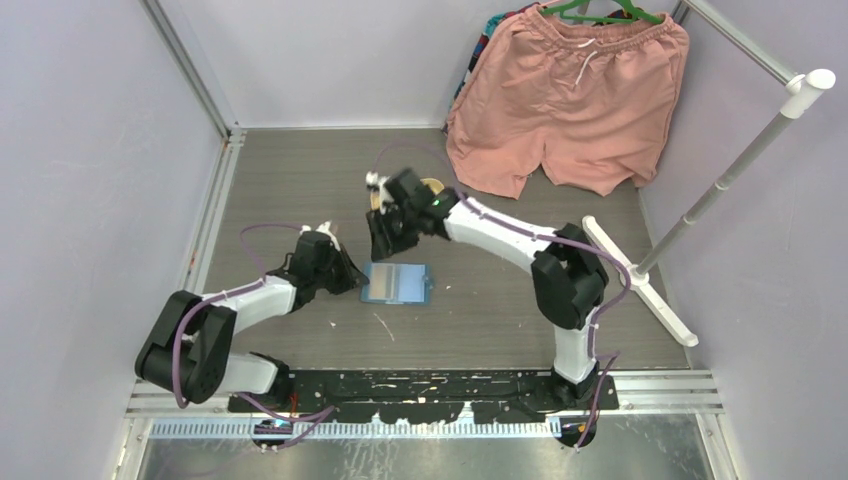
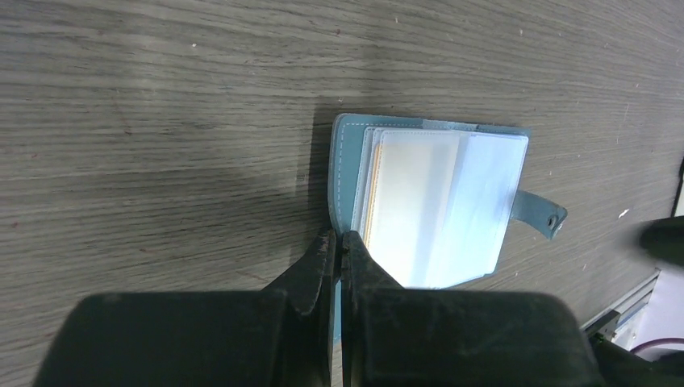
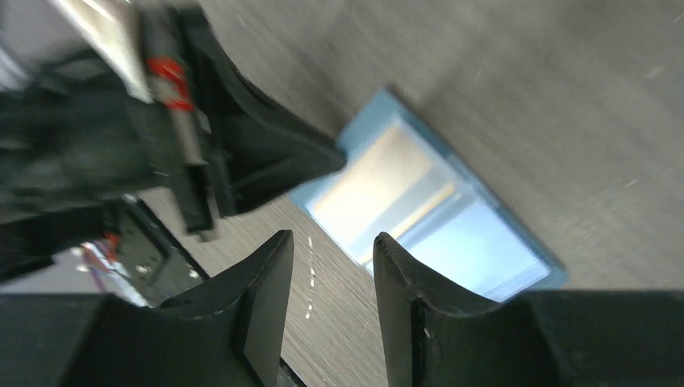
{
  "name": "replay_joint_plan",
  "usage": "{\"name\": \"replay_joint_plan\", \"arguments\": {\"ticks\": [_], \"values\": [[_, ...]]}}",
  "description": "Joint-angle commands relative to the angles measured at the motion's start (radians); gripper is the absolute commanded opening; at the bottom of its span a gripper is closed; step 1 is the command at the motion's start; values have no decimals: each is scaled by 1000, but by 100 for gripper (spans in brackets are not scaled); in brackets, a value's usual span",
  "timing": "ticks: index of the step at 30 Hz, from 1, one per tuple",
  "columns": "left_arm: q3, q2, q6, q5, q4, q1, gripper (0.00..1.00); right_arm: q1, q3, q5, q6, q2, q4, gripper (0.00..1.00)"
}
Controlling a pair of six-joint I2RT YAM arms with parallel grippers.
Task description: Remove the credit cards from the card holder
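Note:
The teal-blue card holder (image 1: 397,283) lies open on the table, its pale pocketed inside facing up. In the left wrist view, whitish credit cards (image 2: 411,197) with an orange edge sit tucked in the pockets of the card holder (image 2: 484,193). My left gripper (image 1: 357,280) is shut on the holder's left edge, and a strip of teal shows between its fingertips (image 2: 339,237). My right gripper (image 1: 384,238) hangs above the holder's far-left corner. It stands open (image 3: 332,242) with nothing between its fingers, and the card holder (image 3: 452,226) lies below it.
A yellow tray (image 1: 433,186) lies behind the right wrist, mostly hidden. Pink shorts (image 1: 570,100) hang at the back right. A white rack pole (image 1: 720,180) leans there, with its foot (image 1: 640,285) on the table to the right.

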Motion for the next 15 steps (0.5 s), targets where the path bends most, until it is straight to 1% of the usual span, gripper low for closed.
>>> {"name": "replay_joint_plan", "arguments": {"ticks": [1, 5, 10, 15], "values": [[39, -34, 34, -26, -72, -1, 0, 58, -80, 185, 40, 17, 76, 47], [33, -42, 28, -26, -73, -2, 0, 108, -99, 264, 104, 31, 130, 47], [28, -57, 24, -26, -78, -2, 0, 141, -91, 393, 165, 62, 153, 48], [32, -65, 27, -27, -87, -1, 0, 162, -51, 445, 172, 105, 139, 51]]}}
